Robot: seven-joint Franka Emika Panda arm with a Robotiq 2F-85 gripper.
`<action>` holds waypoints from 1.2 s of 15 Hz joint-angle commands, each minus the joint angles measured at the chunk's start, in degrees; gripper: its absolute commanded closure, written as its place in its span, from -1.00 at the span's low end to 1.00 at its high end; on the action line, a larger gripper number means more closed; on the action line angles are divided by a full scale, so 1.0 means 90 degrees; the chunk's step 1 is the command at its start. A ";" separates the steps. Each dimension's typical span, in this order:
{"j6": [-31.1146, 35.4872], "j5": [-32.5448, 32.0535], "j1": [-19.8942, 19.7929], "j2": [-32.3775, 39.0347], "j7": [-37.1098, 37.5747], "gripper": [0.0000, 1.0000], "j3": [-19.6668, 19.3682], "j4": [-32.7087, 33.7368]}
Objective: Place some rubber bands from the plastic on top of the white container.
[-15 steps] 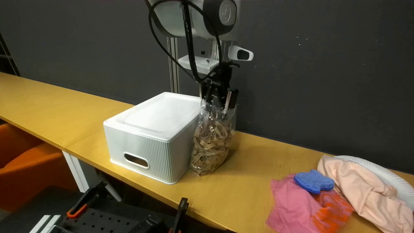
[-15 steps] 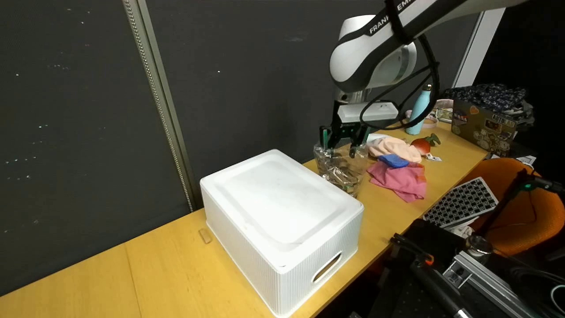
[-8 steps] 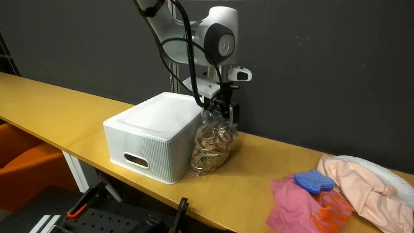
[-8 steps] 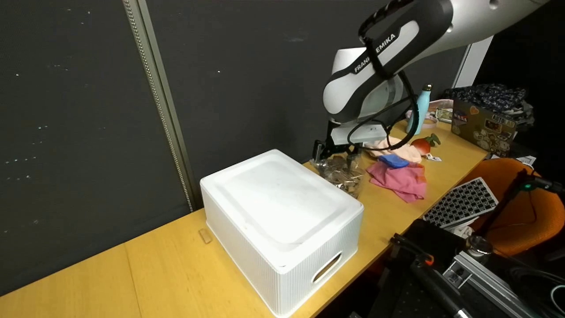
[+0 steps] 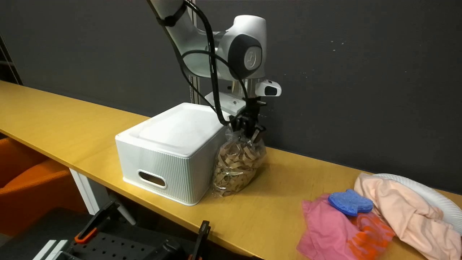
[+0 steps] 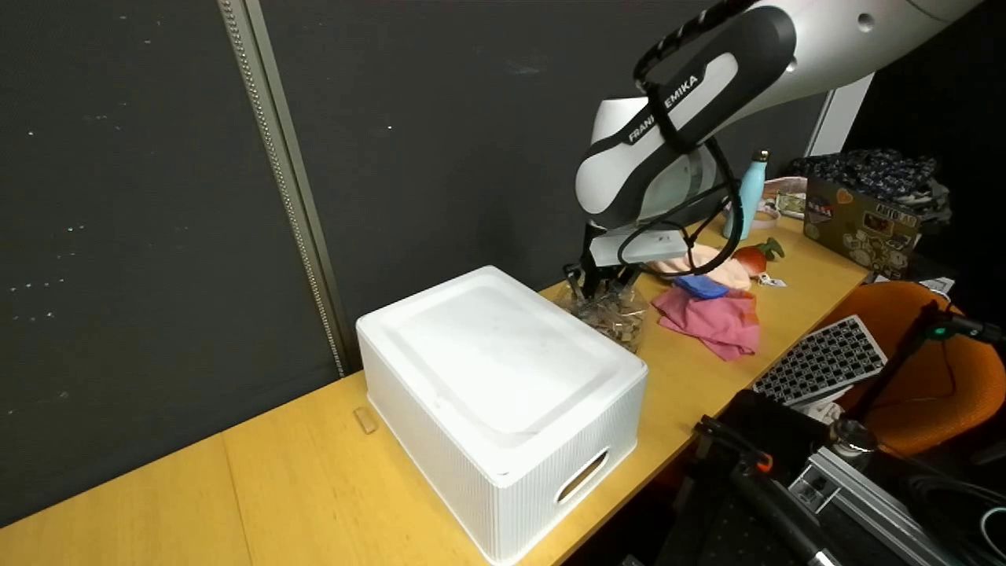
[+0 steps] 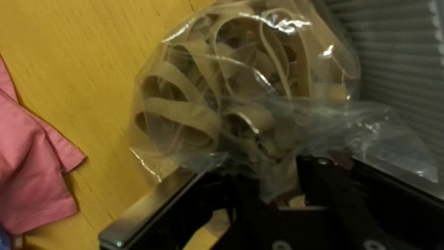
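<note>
- The rubber bands (image 7: 192, 113), a mass of tan loops, are lying in the clear plastic bag (image 5: 235, 169), which is standing on the worktop (image 5: 281, 196) just beside the white container (image 6: 497, 397); the angles are leaving you unable to tell whether bag and container are touching.
- Your gripper (image 5: 246, 135) is pointing down at the bag's top, with film wrinkling around the jaws.
- The jaws' tips are hiding in blurred film, leaving you unable to tell whether they are pinching any bands.
- Well apart from the bag, a blue sponge (image 5: 349, 202) is resting on a pink cloth (image 5: 326, 227).
</note>
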 commanded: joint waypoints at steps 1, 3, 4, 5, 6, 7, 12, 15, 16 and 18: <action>0.0039 0.0133 -0.0043 -0.0047 -0.0034 0.94 -0.0009 0.0006; -0.0064 0.0107 -0.0031 -0.0139 0.0008 1.00 -0.0028 0.0021; -0.0118 0.0114 -0.0033 -0.0172 0.0016 0.95 -0.0026 0.0039; -0.0186 0.0106 -0.0028 -0.0219 0.0030 0.95 -0.0031 0.0054; -0.0242 0.0107 -0.0026 -0.0249 0.0048 0.97 -0.0034 0.0079; -0.0277 0.0103 -0.0026 -0.0307 0.0062 0.95 -0.0040 0.0068; -0.0355 0.0047 -0.0013 -0.0574 0.0098 0.95 -0.0060 -0.0021; -0.0395 0.0044 -0.0024 -0.0685 0.0071 0.95 -0.0056 -0.0017; -0.0384 0.0025 -0.0015 -0.0739 0.0082 0.95 -0.0063 -0.0039; -0.0332 -0.0011 0.0005 -0.0879 0.0100 0.95 -0.0072 -0.0140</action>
